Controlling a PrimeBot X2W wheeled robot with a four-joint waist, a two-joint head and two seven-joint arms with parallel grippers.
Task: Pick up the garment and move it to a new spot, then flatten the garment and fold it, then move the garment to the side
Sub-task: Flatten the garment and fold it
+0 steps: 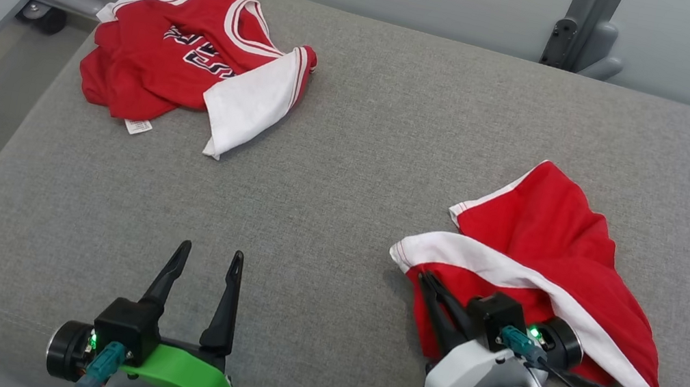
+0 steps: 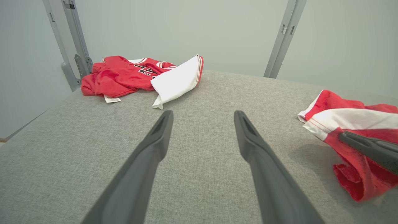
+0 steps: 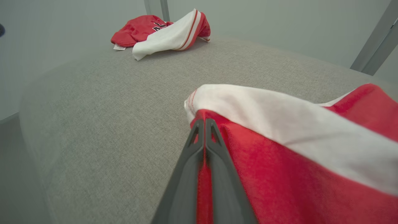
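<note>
Garment: red-and-white, crumpled at 4 o'clock on grey cushion. Right gripper: clamped on its red edge. Left gripper: spread wide, empty. Step, likely: pickup. Next: lift clear, carry elsewhere.

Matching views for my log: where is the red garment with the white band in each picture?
Head view: red garment lower right, in right pincer.
Left wrist view: garment at right edge.
Right wrist view: garment lower right.
Shared landmark: crumpled red lettered jersey, upper left.

Bare test lab: grey padded bench, metal frame.
</note>
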